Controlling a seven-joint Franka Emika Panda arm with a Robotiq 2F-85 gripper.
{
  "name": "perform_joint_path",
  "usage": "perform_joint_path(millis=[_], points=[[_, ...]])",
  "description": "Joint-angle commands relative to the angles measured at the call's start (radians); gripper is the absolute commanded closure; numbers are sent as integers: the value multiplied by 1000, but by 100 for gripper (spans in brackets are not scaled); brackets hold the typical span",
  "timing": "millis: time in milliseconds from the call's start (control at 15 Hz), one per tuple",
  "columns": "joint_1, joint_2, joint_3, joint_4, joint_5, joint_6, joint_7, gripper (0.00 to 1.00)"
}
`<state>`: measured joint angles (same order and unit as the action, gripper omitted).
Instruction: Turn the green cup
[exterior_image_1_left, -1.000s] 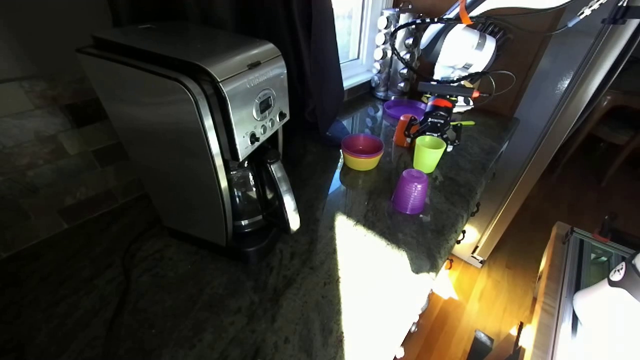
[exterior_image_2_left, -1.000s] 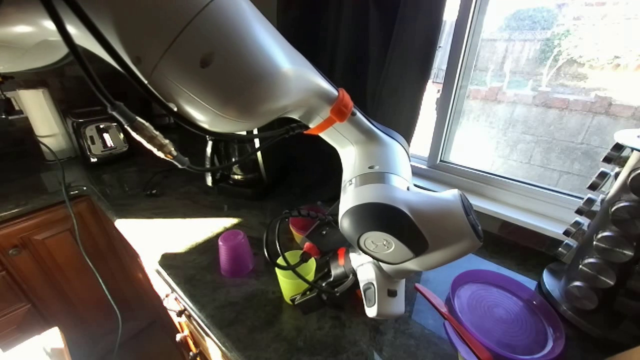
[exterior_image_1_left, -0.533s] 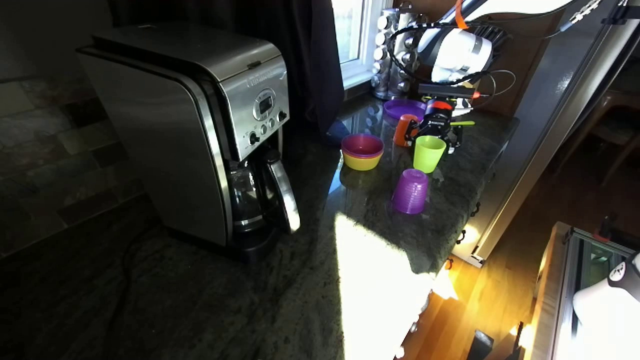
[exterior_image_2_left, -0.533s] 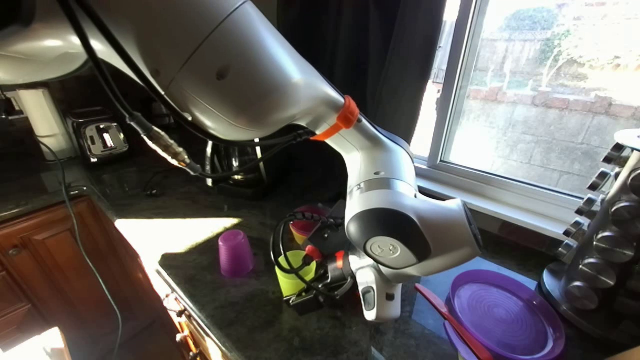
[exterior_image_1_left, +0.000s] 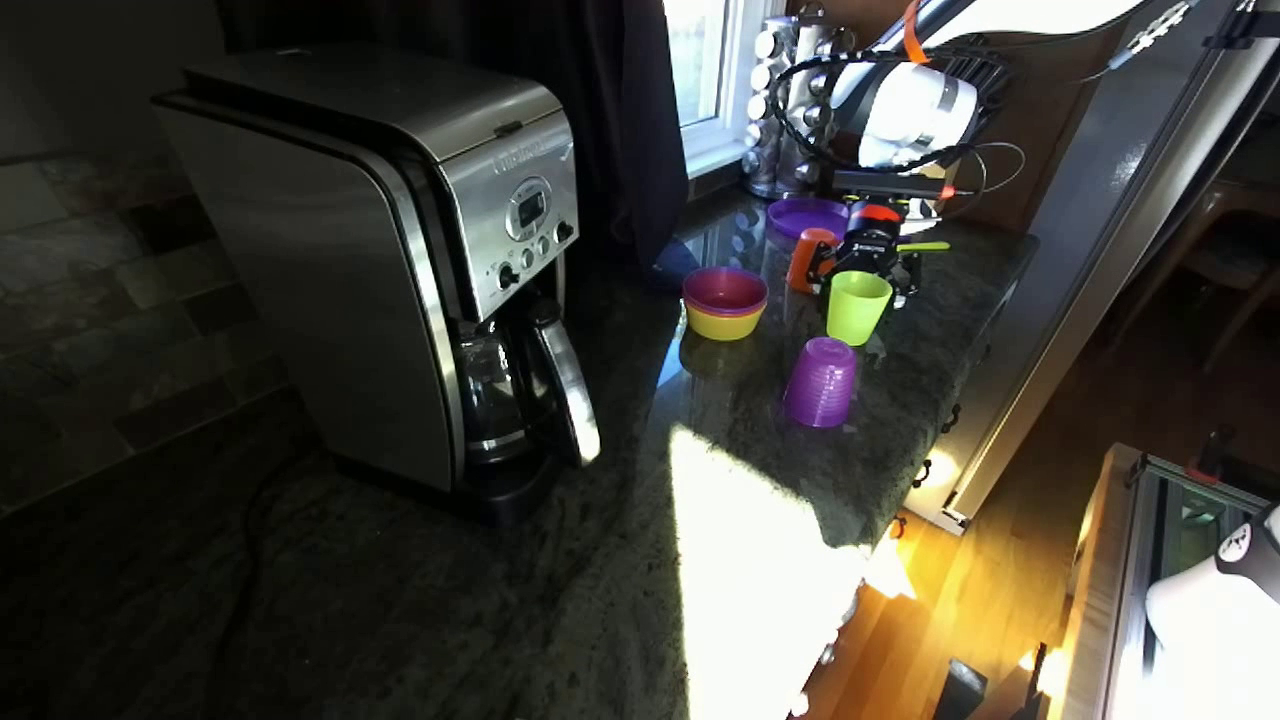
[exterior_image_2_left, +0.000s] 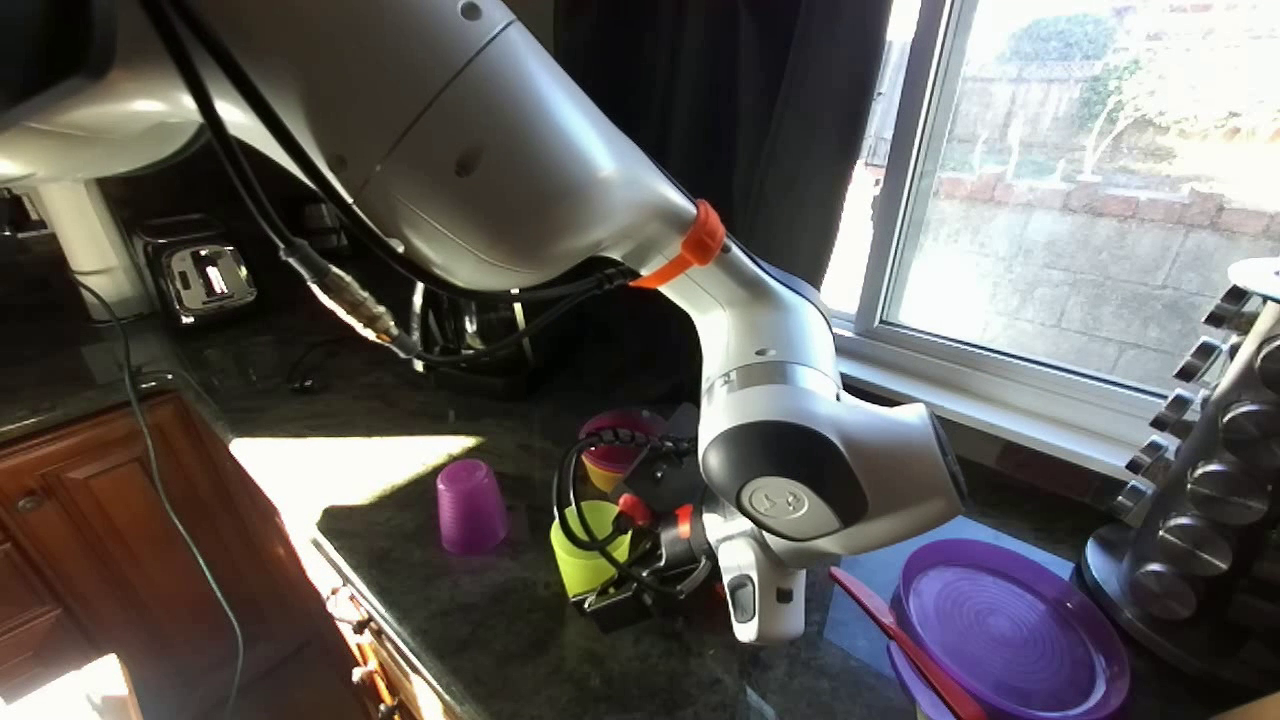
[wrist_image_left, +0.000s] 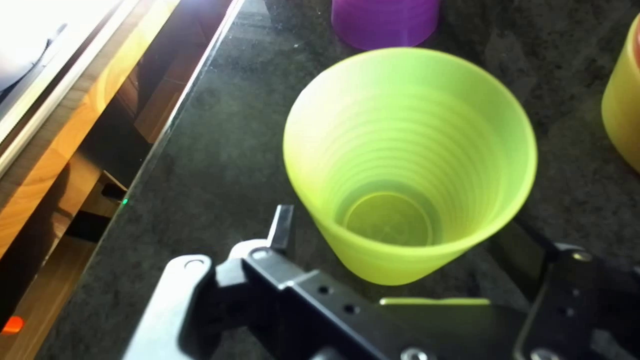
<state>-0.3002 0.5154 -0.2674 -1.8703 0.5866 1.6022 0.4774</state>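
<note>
The green cup (exterior_image_1_left: 858, 312) stands upright, mouth up, on the dark counter. It also shows in an exterior view (exterior_image_2_left: 577, 572), partly behind cables, and large in the wrist view (wrist_image_left: 415, 135), with its ribbed inside and base visible. My gripper (wrist_image_left: 404, 240) is open, with one finger left of the cup and one to its right. A gap shows at the left finger; the right finger is partly hidden behind the cup's rim. In both exterior views, the gripper (exterior_image_1_left: 863, 278) is low by the cup. The purple cup (exterior_image_1_left: 822, 385) stands upside down nearby.
Stacked bowls (exterior_image_1_left: 724, 318) sit beside the cups. An orange cup (exterior_image_1_left: 808, 262) is just behind the gripper. A purple plate (exterior_image_2_left: 1010, 625), a red knife (exterior_image_2_left: 890, 625) and a spice rack (exterior_image_2_left: 1195, 500) are farther along. The counter edge (wrist_image_left: 165, 135) runs left of the cup.
The arm and wrist have shifted slightly, to the right and down in an exterior view. The gripper stays by the cup. The green cup has not visibly moved.
</note>
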Motion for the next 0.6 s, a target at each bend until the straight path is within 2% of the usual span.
perform_joint_path(millis=[0,133,267,467,533], points=[[-13,29,6,32,19,-16,-11,0],[-12,32,6,36,19,-14,-10,0],[-12,35,7,37,18,-16,-11,27],[-10,33,7,31,18,-6,-16,51],[-9,28,7,27,20,0,-18,56]])
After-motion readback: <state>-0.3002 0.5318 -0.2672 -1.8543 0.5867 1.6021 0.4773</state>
